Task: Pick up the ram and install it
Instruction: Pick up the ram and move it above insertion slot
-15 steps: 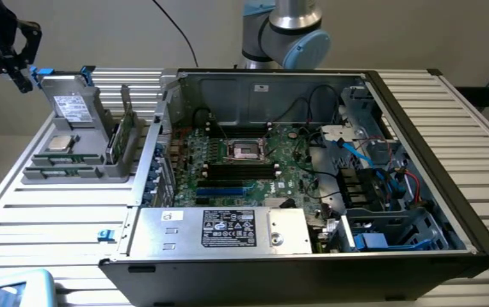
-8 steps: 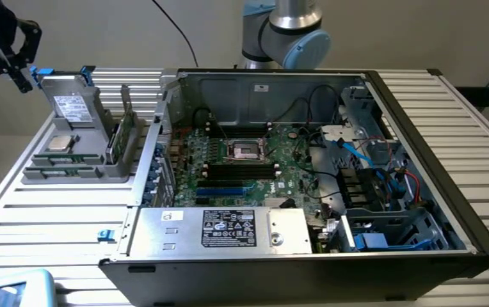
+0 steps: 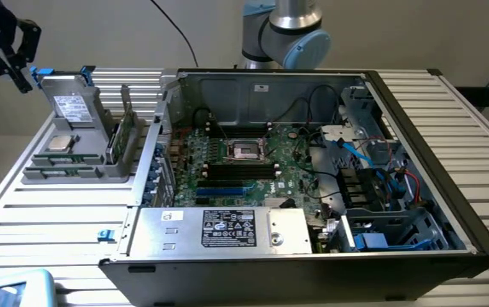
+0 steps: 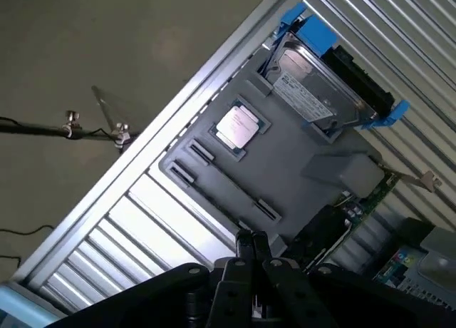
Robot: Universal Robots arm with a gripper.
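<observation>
Claw (image 4: 251,244) hangs clear above tray (image 3: 65,176); closed, empty. Ram (image 3: 118,137) apparently upright on tray side beside case (image 3: 415,192). Risk: thin stick, off-centre approach could tip it or clip drive (image 3: 73,102).

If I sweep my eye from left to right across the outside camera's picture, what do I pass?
The gripper, the silver processor chip in the grey holder, the green board standing on edge, the motherboard inside the open computer case, the blue cables.
</observation>
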